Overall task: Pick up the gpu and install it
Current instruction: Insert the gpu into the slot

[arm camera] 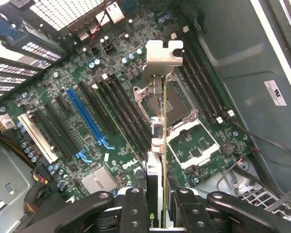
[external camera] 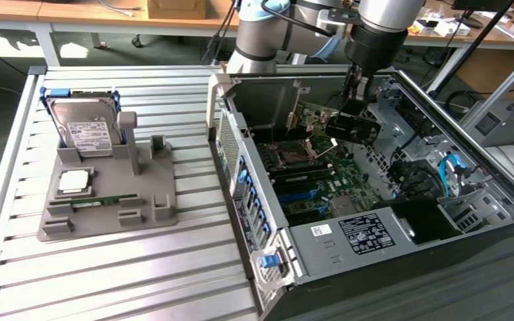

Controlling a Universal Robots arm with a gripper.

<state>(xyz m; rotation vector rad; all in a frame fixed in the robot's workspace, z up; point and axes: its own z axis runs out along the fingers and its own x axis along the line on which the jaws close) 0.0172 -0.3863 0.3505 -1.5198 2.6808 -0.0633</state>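
A slatted metal counter [external camera: 105,281] carries an open desktop computer case [external camera: 328,249] lying on its side on the exterior view's right. The robot arm [external camera: 266,33] reaches down into the case from the far side. The green motherboard [arm camera: 114,80] covers the floor of the case, with its empty CPU socket [arm camera: 180,104] near the middle. On the exterior view's left, well apart from the case, a grey parts holder [external camera: 158,208] sits on the counter. A hard drive [external camera: 83,127] stands in its far end, with a processor chip [external camera: 74,180] and a slim RAM stick [external camera: 101,199] in front of it. The end effector [arm camera: 157,194] is clamped on the gpu [arm camera: 155,170], one finger on each face of the card. The gpu hangs edge-down inside the case above the motherboard, over the strip between the memory slots and the CPU socket. Its silver end bracket [arm camera: 162,56] points away from the wrist. The long blue expansion slot [arm camera: 87,116] lies off to one side, not beneath the card.
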